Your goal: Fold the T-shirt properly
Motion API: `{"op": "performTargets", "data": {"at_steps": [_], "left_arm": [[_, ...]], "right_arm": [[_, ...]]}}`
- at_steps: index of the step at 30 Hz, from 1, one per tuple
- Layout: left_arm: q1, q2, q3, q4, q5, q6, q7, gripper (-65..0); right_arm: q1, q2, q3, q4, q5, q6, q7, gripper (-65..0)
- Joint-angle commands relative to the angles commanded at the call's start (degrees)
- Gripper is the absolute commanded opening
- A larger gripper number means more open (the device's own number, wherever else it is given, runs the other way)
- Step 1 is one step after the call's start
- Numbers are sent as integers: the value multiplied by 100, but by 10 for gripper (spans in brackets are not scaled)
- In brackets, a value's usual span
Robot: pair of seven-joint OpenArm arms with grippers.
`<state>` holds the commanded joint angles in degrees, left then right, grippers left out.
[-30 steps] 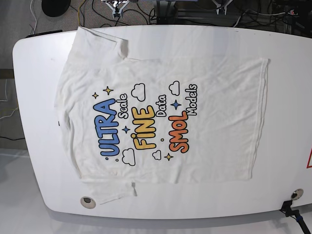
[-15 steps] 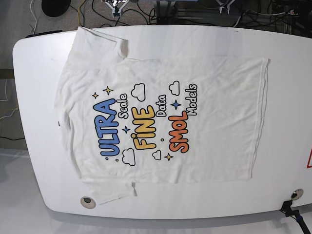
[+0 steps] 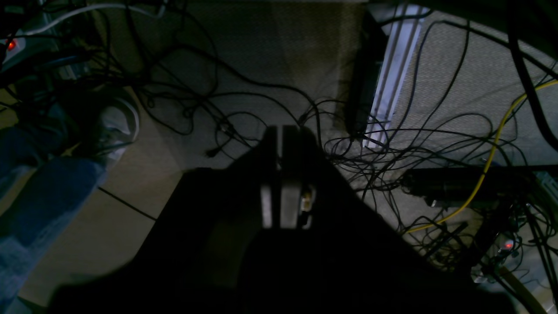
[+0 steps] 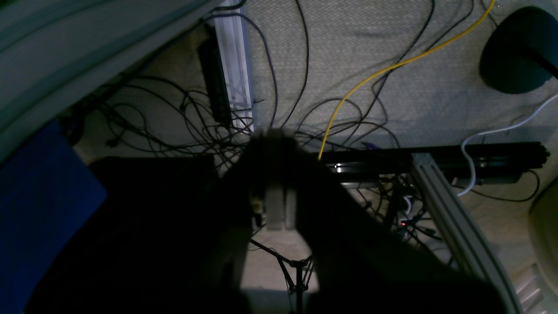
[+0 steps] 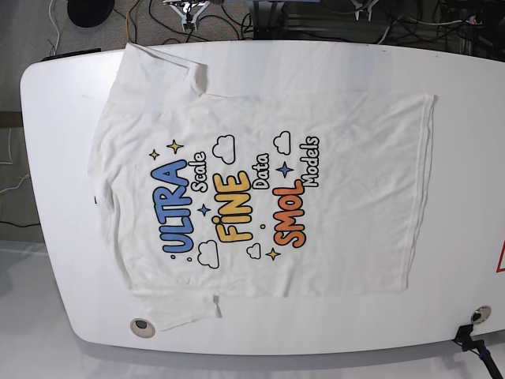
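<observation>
Since the earlier base frames, only the two grippers at the far edge are shifting slightly: the right gripper [image 5: 188, 11] and the left gripper [image 5: 364, 9] are sitting a little farther back, barely peeking into view. The T-shirt [image 5: 260, 185] is lying exactly as it was, so folding is not yet beginning; my guess is the arms are parked behind the table [image 5: 55, 142].

Both wrist views are looking down at carpet and tangled cables [image 3: 357, 144], with a yellow cable [image 4: 375, 74] crossing the floor. The left gripper [image 3: 281, 165] is showing its pads pressed together on nothing, and the right gripper [image 4: 274, 174] is likewise closed on nothing.

The shirt is lying print-up and spread flat, collar end to the left, hem to the right. It looks like thin, soft, faintly creased cotton, with one sleeve folding over at the far left and the other bunching near the near-left edge of the smooth white tabletop.
</observation>
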<state>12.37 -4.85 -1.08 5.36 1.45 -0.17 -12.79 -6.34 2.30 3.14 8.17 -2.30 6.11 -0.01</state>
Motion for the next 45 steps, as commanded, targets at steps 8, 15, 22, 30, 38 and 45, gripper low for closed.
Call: {"op": "performTargets", "data": {"at_steps": [8, 15, 22, 30, 38, 45], "left_arm": [[934, -130, 34, 1004, -36, -33, 29, -650], [1458, -171, 22, 1260, 22, -41, -55, -650], [2254, -343, 38, 2241, -66, -167, -95, -650], [3227, -648, -4, 3755, -300, -532, 162, -650], [4021, -692, -502, 5192, -1021, -1163, 321, -650], [4962, -734, -641, 6519, -1237, -1131, 306, -650]], "right_arm": [[-779, 78, 70, 768, -11, 8, 47, -650], [-675, 79, 74, 547, -10, 59, 91, -650], [-1367, 328, 80, 1215, -16, 80, 126, -650], [-2693, 598, 97, 2820, 155, 105, 112, -650], [-3961, 759, 151, 4670, 519, 93, 42, -650], [-4199, 1028, 190, 5231, 472, 134, 48, -650]]}}
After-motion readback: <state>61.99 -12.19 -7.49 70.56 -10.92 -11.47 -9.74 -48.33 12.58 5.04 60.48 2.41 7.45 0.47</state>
